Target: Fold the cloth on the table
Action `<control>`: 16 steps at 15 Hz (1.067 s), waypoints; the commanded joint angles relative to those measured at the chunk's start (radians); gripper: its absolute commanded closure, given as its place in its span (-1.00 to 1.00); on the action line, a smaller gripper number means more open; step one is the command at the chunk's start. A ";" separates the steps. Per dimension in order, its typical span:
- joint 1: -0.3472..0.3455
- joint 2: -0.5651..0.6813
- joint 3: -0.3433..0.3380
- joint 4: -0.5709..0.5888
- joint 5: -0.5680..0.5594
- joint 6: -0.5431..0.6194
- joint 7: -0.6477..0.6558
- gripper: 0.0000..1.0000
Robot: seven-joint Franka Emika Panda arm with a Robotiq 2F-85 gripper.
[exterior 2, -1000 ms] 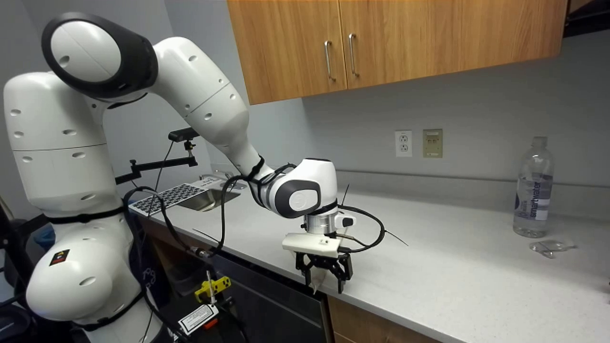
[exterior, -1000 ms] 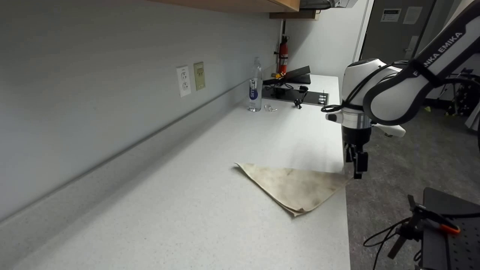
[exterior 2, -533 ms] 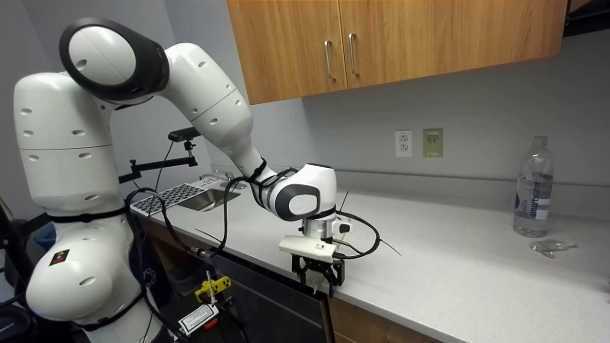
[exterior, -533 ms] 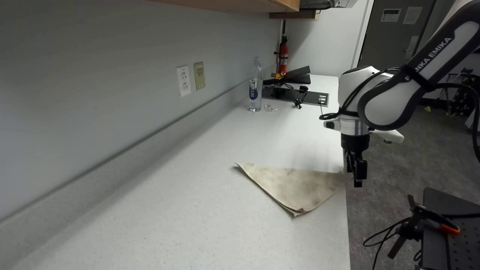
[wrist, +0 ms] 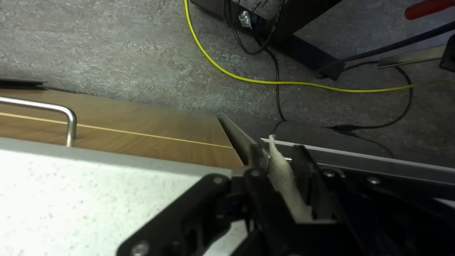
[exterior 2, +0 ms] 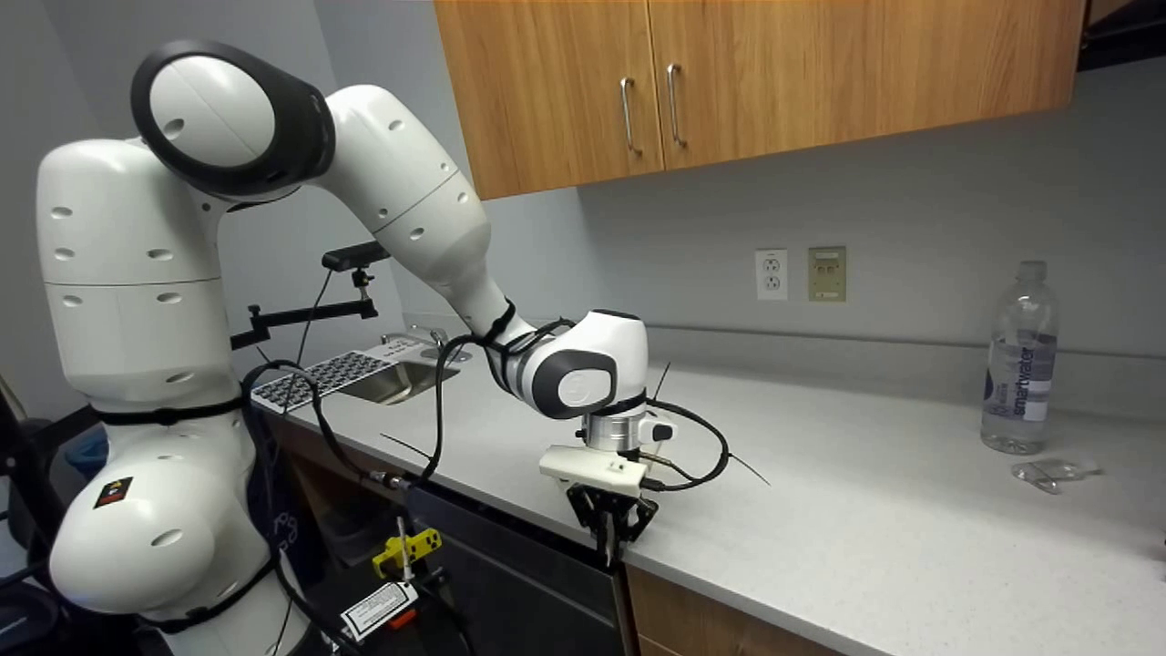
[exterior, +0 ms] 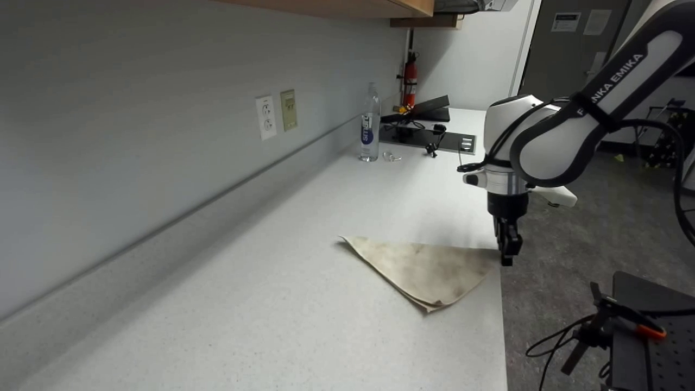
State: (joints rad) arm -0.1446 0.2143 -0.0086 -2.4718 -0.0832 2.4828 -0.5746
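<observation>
The cloth lies as a beige triangle with layered edges on the white table, faint stains across it. One corner of it reaches over the table's front edge, where my gripper points straight down. In the wrist view that cloth corner sticks up between the two fingers of the gripper. They stand close together, but a narrow gap shows beside the fabric, so the jaws are still partly open around it. In an exterior view the gripper hides most of the cloth.
A water bottle and a small clear plastic piece stand farther along the counter, before a black cooktop with cords. A sink lies at another end. Wooden cabinets hang above. Beyond the front edge are floor and a clamp.
My gripper has dipped at the table's edge and shifted slightly toward the counter. Its fingers have drawn from wide apart to close together around the cloth corner. The rest of the cloth stays put.
</observation>
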 commanded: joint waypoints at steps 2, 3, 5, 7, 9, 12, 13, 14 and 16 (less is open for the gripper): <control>-0.007 0.010 -0.003 0.025 0.020 -0.035 -0.017 1.00; -0.004 0.009 -0.008 0.021 0.006 -0.040 -0.009 1.00; 0.006 0.007 -0.024 0.008 -0.045 -0.058 0.020 0.99; 0.013 -0.006 -0.040 -0.006 -0.102 -0.082 0.046 0.99; 0.016 -0.034 -0.050 -0.021 -0.159 -0.097 0.066 0.99; 0.030 -0.093 -0.057 -0.037 -0.251 -0.102 0.104 0.99; 0.037 -0.116 -0.058 -0.040 -0.289 -0.109 0.123 0.99; 0.044 -0.140 -0.054 -0.041 -0.320 -0.122 0.132 0.99; 0.062 -0.193 -0.042 -0.039 -0.379 -0.167 0.147 0.99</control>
State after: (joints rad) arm -0.1242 0.1325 -0.0477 -2.4857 -0.3772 2.3931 -0.4667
